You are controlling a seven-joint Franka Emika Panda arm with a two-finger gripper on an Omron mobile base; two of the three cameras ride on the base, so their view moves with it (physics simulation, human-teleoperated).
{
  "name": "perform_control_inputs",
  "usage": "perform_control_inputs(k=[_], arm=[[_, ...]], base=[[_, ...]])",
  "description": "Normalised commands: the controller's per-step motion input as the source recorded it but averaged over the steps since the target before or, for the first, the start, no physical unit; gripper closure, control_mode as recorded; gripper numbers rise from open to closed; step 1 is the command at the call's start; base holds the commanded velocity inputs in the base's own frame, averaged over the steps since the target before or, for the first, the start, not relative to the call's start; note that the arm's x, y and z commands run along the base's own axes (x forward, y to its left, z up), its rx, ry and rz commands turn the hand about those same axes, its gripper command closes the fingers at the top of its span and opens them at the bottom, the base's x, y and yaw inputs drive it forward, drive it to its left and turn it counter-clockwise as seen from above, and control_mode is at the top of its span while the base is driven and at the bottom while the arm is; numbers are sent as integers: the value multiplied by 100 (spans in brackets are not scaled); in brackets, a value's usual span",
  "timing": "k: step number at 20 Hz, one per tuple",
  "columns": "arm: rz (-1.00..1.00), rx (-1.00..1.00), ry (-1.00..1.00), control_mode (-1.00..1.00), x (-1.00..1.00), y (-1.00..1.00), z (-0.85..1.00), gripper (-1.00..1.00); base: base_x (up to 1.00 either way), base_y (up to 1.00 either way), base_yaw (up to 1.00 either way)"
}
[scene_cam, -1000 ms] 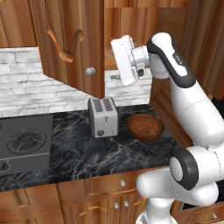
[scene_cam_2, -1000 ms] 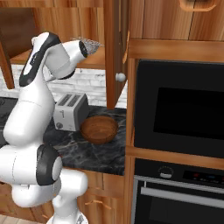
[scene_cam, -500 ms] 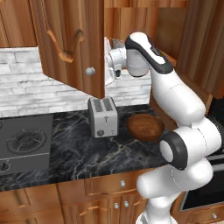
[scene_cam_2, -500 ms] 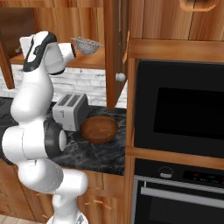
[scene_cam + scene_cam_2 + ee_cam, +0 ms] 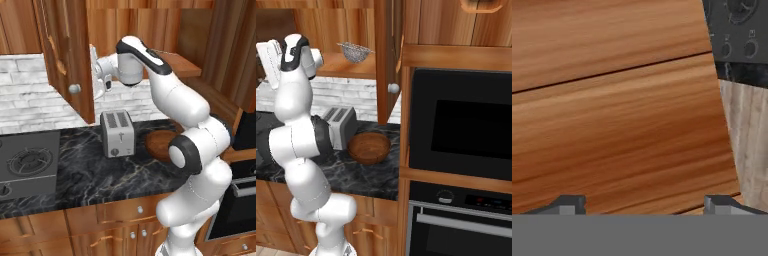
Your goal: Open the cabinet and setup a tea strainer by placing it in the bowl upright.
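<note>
The cabinet's left door point(image 5: 65, 55) stands open, swung out toward me, and its right door point(image 5: 387, 60) shows edge-on with its round knob point(image 5: 393, 88). The silver mesh tea strainer point(image 5: 356, 51) rests on the cabinet shelf point(image 5: 336, 65). On the counter below, beside the toaster, sits the dark wooden bowl point(image 5: 368, 147), partly behind my arm point(image 5: 159, 144). My gripper point(image 5: 95, 75) is right at the inner face of the left door, and in the hand view the gripper point(image 5: 644, 205) is open with wood grain close in front and nothing between its fingertips point(image 5: 568, 203).
A silver toaster point(image 5: 117, 132) stands on the black marble counter point(image 5: 90, 175). A stove point(image 5: 27, 162) lies at the left. At the right a built-in microwave point(image 5: 461, 125) sits above an oven point(image 5: 456, 222). Low drawers run under the counter.
The arm has swung left, from in front of the open cabinet to the inner side of the left door. Strainer and bowl have not moved.
</note>
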Motion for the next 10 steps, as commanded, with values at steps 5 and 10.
perform_control_inputs(k=[5, 10], arm=[[23, 0, -2, -100, -16, 88, 0, -100], [2, 0, -9, -100, 0, 52, 0, -100]], base=[[0, 0, 0], [0, 0, 0]])
